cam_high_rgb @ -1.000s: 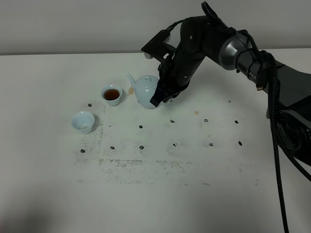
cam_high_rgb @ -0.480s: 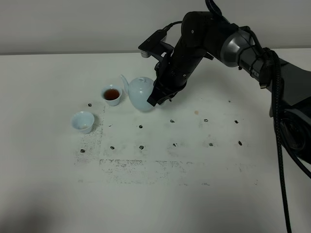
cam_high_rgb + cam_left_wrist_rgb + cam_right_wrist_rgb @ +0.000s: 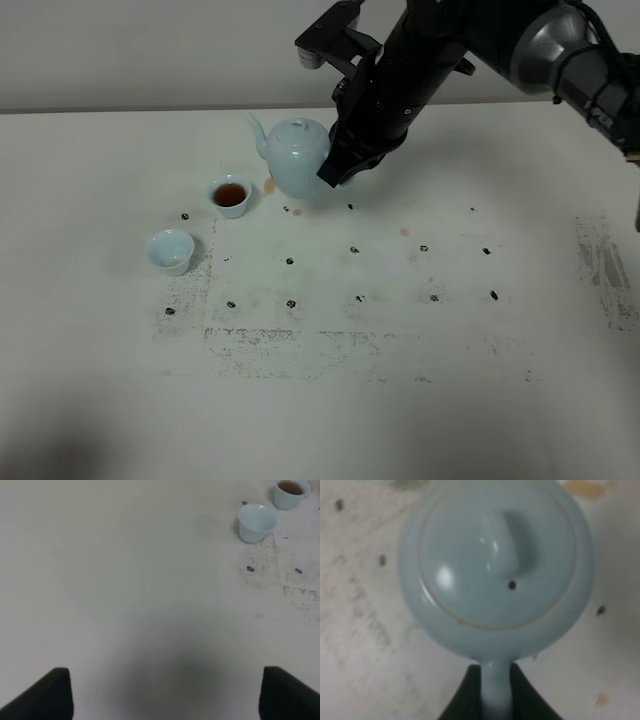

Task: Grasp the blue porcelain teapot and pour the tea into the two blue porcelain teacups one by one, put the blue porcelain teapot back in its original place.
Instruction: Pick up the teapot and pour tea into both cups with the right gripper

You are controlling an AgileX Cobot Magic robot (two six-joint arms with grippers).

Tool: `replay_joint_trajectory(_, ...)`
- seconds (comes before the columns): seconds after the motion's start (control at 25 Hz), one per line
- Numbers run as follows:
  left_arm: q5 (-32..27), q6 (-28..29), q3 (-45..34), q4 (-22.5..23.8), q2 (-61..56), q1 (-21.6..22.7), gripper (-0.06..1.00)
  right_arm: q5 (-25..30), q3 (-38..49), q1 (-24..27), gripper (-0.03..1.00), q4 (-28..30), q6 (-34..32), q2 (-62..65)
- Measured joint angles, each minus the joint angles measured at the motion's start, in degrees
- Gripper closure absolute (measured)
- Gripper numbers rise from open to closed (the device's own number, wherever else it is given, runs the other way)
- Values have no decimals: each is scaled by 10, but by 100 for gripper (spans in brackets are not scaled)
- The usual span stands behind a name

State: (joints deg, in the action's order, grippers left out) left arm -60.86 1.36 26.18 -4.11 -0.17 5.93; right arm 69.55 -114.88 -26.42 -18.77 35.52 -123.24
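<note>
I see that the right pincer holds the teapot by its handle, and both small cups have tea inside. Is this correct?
Not quite. Only the far cup has tea; the near cup is empty, as the high view shows. The right pincer does hold the teapot by its handle.
</note>
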Motion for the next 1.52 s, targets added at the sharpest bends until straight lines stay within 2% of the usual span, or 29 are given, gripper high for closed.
replay_joint_trajectory(0.2, 0, 0, 0, 0, 0, 0, 22, -89, 192, -3, 93, -20, -2, 105)
replay_joint_trajectory(0.28, 0, 0, 0, 0, 0, 0, 22, -117, 239, -9, 93, -20, -15, 132)
replay_joint_trajectory(0.4, 0, 0, 0, 0, 0, 0, 22, -128, 269, -30, 93, -8, -33, 140)
replay_joint_trajectory(0.56, 0, 0, 0, 0, 0, 0, 22, -156, 272, -81, 93, 45, -68, 127)
replay_joint_trajectory(0.8, 0, 0, 0, 0, 0, 0, 22, -130, 203, -131, 93, 103, -101, 65)
replay_joint_trajectory(1.12, 0, 1, 0, 0, 0, 0, 22, -62, 48, -146, 93, 125, -87, -33)
replay_joint_trajectory(1.32, 0, 1, 0, 0, 0, 0, 22, -51, -27, -154, 93, 188, -71, -80)
replay_joint_trajectory(1.52, 0, 1, 0, 0, 0, 0, 22, -51, -42, -172, 93, 246, -59, -93)
